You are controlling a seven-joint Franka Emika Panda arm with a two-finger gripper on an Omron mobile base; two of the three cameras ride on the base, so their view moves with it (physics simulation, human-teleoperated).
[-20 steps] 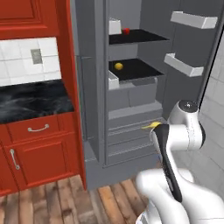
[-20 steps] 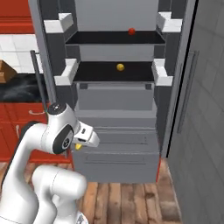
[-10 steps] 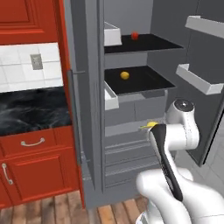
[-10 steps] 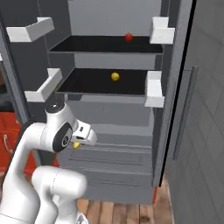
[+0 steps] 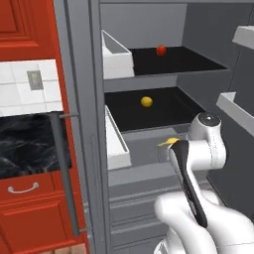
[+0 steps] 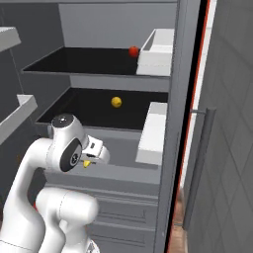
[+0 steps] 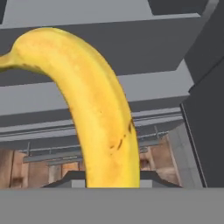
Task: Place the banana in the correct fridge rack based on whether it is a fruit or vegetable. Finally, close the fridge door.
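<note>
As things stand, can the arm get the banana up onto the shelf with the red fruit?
Probably yes. The fridge stands open, and that shelf is bare in front of the red fruit. The banana sits low, though, below the shelf with the yellow fruit.

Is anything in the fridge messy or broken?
Nothing stands out. The red fruit sits on the upper fridge rack and the yellow fruit on the shelf below, nothing spilled or tipped. The banana is in the gripper, below both shelves.

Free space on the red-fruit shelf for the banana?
The fridge rack is mostly bare black: open between the red fruit at the back and the front rim. The white bin crowds its left edge. The banana is in the gripper.
</note>
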